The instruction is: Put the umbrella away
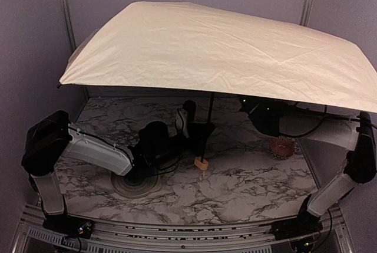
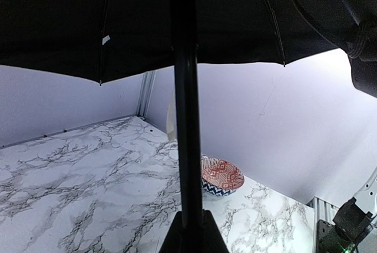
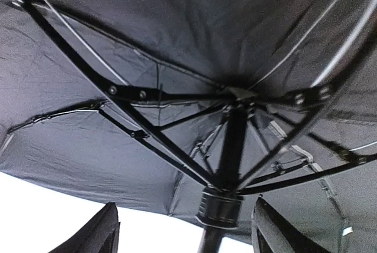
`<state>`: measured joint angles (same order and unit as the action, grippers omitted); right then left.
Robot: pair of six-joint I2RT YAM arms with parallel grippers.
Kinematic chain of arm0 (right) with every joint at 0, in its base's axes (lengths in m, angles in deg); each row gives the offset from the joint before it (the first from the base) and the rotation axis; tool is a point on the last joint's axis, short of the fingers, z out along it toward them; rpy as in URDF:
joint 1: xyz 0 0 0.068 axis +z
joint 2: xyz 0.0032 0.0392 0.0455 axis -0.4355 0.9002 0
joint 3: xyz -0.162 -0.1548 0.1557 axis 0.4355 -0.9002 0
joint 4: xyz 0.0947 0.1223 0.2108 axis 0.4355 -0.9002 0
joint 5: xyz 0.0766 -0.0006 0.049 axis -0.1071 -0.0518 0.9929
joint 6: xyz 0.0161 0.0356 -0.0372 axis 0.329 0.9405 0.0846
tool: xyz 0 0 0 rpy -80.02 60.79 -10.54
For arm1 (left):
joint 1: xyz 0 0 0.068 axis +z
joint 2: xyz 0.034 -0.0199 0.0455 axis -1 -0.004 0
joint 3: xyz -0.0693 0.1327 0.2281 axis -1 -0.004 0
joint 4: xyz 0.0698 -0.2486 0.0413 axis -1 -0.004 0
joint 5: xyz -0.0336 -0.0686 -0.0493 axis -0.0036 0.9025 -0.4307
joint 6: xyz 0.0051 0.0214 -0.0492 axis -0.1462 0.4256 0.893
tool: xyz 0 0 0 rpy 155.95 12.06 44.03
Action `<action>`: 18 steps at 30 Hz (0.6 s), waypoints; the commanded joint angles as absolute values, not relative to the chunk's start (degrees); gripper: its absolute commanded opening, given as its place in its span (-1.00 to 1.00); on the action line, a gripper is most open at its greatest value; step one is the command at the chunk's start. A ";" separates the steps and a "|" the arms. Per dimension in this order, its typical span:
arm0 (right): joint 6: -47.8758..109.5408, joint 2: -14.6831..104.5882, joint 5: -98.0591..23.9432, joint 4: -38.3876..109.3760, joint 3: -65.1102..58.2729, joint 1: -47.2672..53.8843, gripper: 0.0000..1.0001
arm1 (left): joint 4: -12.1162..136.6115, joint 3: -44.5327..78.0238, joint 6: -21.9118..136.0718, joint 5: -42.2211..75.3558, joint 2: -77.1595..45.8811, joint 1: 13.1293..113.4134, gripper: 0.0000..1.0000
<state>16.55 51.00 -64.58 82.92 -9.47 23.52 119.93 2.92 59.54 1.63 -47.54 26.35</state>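
The umbrella point(image 1: 224, 46) stands open and upright, its cream canopy covering much of the upper half of the top view. Its thin black shaft point(image 1: 210, 108) runs down to the small tan handle point(image 1: 201, 162) just above the table. My left gripper point(image 1: 197, 136) is shut on the lower shaft point(image 2: 187, 117), and in the left wrist view the left gripper point(image 2: 191, 232) pinches it from both sides. My right gripper point(image 1: 246, 103) reaches under the canopy. In the right wrist view the right gripper point(image 3: 185, 206) is open, with the runner point(image 3: 219, 209) and black ribs between and above its fingers.
A red patterned bowl point(image 2: 221, 176) sits on the marble table point(image 1: 247, 188) at the right; in the top view the bowl point(image 1: 283, 146) lies below the right arm. A grey round disc point(image 1: 134, 183) lies under the left arm. A white upright piece point(image 1: 181, 122) stands behind the left gripper.
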 commanded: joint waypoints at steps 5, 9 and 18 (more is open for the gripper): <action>16.02 50.97 -68.24 85.80 -10.35 23.77 0.21 | 133.46 3.49 57.02 -4.94 -48.99 25.72 -1.00; 15.91 51.07 -68.71 86.07 -10.55 23.76 0.11 | 133.99 4.05 56.35 -4.82 -49.77 25.48 -1.00; 15.26 53.05 -71.48 87.33 -8.51 22.79 -0.10 | 134.67 4.25 56.29 -4.99 -51.49 25.43 -1.00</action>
<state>15.46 51.35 -69.47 85.89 -10.54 23.37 127.91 2.79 57.86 -4.43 -50.97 25.68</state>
